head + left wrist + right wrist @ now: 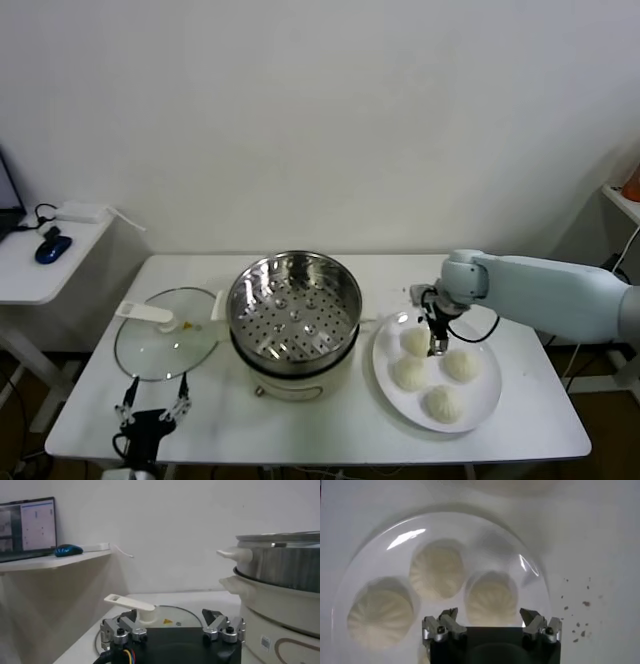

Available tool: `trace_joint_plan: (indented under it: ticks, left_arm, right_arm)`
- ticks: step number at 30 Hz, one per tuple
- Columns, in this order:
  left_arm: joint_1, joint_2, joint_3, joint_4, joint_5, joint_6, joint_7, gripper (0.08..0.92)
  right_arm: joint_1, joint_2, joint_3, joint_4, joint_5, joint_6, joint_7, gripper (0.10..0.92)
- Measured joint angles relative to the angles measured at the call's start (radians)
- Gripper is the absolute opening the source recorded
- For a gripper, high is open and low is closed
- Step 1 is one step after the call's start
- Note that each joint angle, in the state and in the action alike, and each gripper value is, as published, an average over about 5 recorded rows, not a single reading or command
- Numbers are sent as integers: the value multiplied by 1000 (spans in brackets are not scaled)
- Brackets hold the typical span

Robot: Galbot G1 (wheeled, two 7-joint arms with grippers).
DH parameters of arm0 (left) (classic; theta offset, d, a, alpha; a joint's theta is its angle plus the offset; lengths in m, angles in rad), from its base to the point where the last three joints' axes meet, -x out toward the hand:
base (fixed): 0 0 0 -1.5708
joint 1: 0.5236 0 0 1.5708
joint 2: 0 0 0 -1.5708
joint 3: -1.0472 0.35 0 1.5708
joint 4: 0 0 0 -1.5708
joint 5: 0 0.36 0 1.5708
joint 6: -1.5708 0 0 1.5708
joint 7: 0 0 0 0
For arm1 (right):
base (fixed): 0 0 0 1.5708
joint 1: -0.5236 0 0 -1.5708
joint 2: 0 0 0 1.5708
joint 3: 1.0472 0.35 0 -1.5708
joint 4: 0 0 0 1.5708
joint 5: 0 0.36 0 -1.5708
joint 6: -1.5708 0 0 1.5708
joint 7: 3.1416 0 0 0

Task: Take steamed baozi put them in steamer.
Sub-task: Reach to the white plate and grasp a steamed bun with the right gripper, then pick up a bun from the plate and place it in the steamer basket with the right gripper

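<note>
Baozi (491, 597) under right end effector (490, 622) (fingers spread)

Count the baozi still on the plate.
4, all on the white plate: baozi below the open right gripper, others at. The steamer holds none.

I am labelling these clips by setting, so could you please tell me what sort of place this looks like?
Probably a lab or office room set up as a mock kitchen: a plain white table against a bare wall, holding a steamer and a plate of buns, with a side desk carrying a laptop and mouse.
</note>
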Motion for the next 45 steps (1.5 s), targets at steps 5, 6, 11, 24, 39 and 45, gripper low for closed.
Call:
trace_joint_plan:
  ticks: [5,6,11,24,39,45]
  left_arm:
    - [-2,0,0,4,2,-2,0,823]
    - [-2,0,-1,5,2,-2,0,823]
    - [-2,0,-5,3,3,-1,0,823]
    - [0,0,-11,-2,2,-3,0,823]
    - [3,-5,-9,-10,3,-2,-1,823]
    - [3,-5,-10,-16,4,-2,-1,823]
  right_arm:
    - [-17,9,13,-15,-5,-5,0,822]
    - [-20,10,15,-18,-6,-6,0,822]
    - [-26,13,21,-24,-9,-10,-3,785]
    - [-4,12,11,-16,12,-14,-17,609]
    - [124,-4,-69,52,61,12,-40,564]
    - [272,10,-142,91,114,70,-67,566]
